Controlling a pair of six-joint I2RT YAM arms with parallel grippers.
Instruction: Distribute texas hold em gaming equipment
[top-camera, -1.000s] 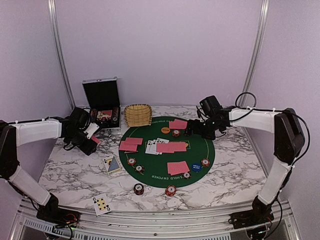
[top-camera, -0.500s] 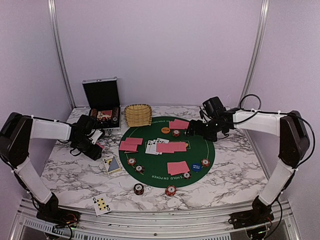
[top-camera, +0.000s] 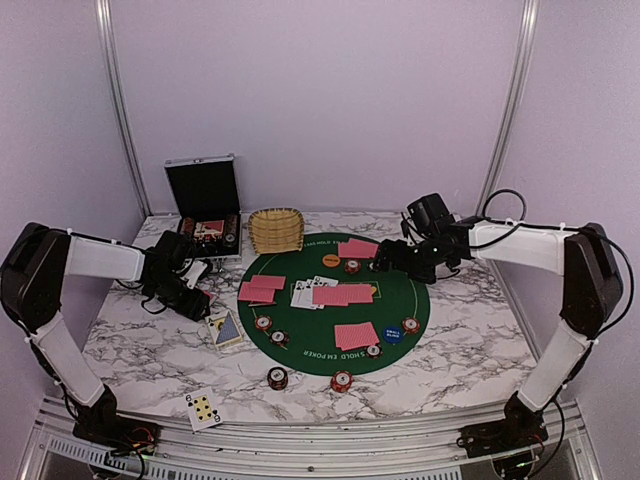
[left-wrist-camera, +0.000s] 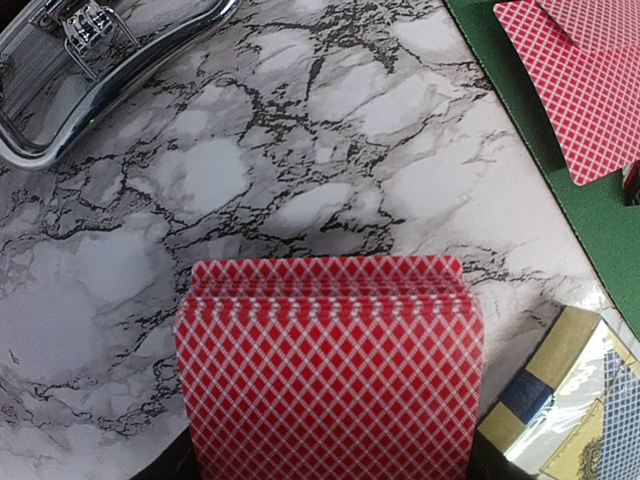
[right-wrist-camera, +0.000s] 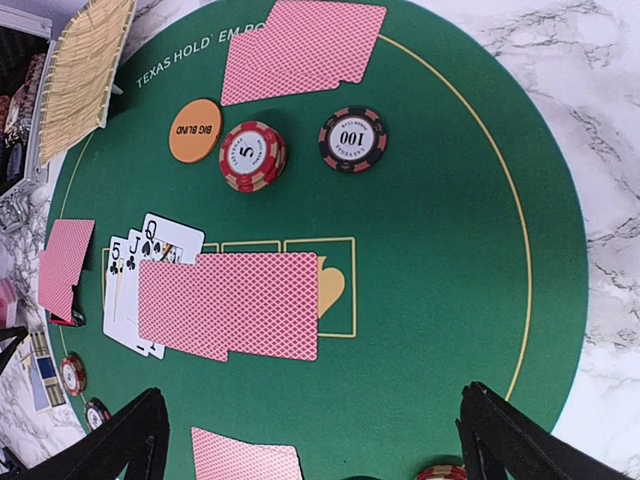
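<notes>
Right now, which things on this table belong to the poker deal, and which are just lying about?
Belong to the job: deck of red-backed cards, dealt cards, poker chips, orange big blind disc, blue disc.
Just lying about: black case, wicker basket.

L hand (top-camera: 193, 298) w/ red cards (top-camera: 208, 296) low nr case (top-camera: 203, 188); R hand (top-camera: 384, 262) over green mat (top-camera: 402, 298) far-right edge.

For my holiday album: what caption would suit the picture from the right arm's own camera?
Open right gripper above a green poker mat with red-backed cards, chips and an orange disc.
</notes>
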